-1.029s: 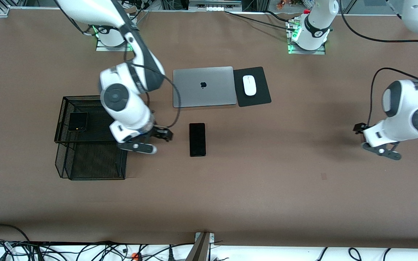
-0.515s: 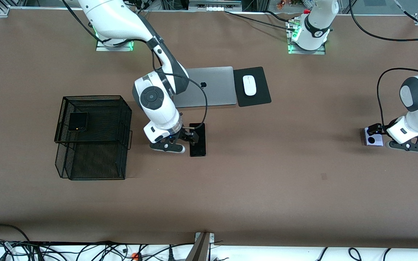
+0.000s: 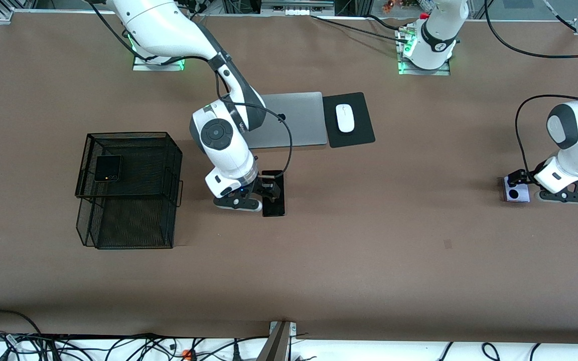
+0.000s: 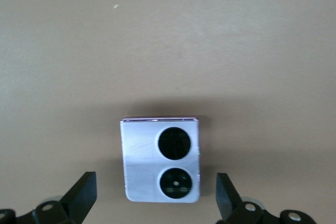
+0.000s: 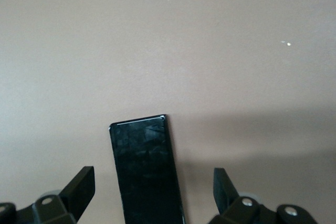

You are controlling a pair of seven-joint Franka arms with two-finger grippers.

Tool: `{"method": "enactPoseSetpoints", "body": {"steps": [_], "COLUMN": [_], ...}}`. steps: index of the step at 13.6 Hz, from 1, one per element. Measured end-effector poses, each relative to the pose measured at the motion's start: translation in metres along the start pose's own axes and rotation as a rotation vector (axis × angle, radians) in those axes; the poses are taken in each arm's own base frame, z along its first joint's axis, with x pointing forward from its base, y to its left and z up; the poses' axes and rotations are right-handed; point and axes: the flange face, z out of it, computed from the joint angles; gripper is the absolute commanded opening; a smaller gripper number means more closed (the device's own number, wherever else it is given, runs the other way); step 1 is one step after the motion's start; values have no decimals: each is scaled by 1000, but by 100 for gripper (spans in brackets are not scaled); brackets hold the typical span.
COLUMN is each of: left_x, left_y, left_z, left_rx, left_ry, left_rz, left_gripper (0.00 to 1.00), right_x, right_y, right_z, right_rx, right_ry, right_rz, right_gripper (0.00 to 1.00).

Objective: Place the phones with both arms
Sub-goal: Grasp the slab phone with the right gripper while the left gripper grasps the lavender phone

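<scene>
Brown matte surface (image 3: 369, 240) underlies both spread claws: the right claw (image 5: 152, 192) straddles the long black glass slab phone (image 5: 147, 169), at six o'clock of the silver laptop (image 3: 299, 118); the left claw (image 4: 155, 195) brackets the small pale lilac phone (image 4: 142, 161) near the left arm's end. Both phones look stiff, slick, thin and probably light; pinching the long side edges seems safest. A squarish black folded phone (image 3: 108, 168) lies on the black mesh tray (image 3: 133, 143).

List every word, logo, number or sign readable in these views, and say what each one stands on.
Apple logo, no letters: on the lid of the silver laptop, partly hidden by the right arm.
Small dark print on the left arm's base: too small to read.
Small print on the right arm's dark wrist band: too blurred to read.
Long black phone, lilac phone, white mouse: no text visible.
</scene>
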Motion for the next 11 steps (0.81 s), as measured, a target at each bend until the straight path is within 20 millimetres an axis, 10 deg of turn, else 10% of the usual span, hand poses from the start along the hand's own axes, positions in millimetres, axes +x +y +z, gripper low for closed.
{"method": "enactPoseSetpoints", "body": {"steps": [11], "left_x": [-1], "left_y": [5], "left_z": [36], "left_rx": [-17], "left_ry": [33], "left_rz": [-117], "left_gripper": [100], "right_x": [-27], "right_y": [-22], "right_z": [20], "right_rx": [0], "right_ry": [-12], "right_rz": [-138], "right_gripper": [100]}}
